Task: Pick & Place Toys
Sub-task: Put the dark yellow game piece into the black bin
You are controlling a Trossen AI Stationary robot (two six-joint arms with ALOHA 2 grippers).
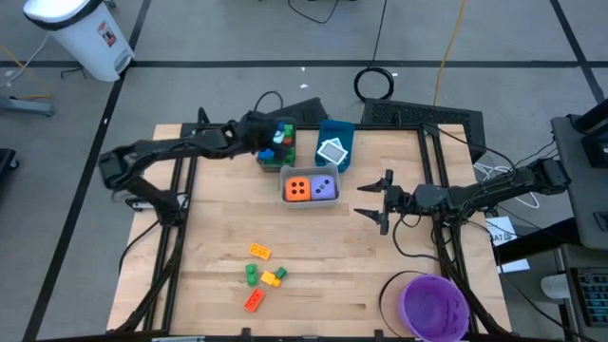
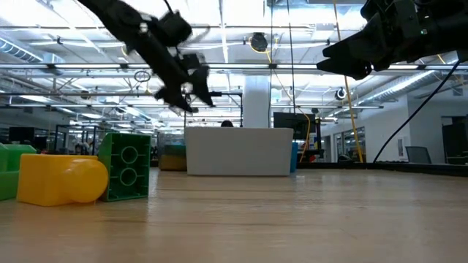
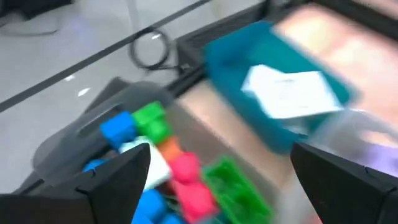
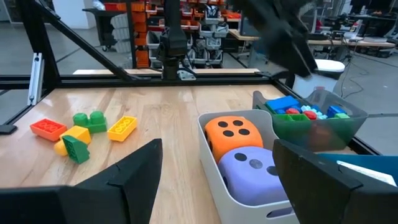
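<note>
Left gripper, jaws spread, empty, above the grey bin of bricks; right gripper open, waiting; a late-falling brick might bounce out over the rim.

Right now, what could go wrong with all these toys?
The grey bin of bricks looks heaped under the open left gripper, so a dropped brick might bounce out. The loose bricks lie far from both arms. The right gripper, open, hovers near the dice bin and could bump it.
</note>
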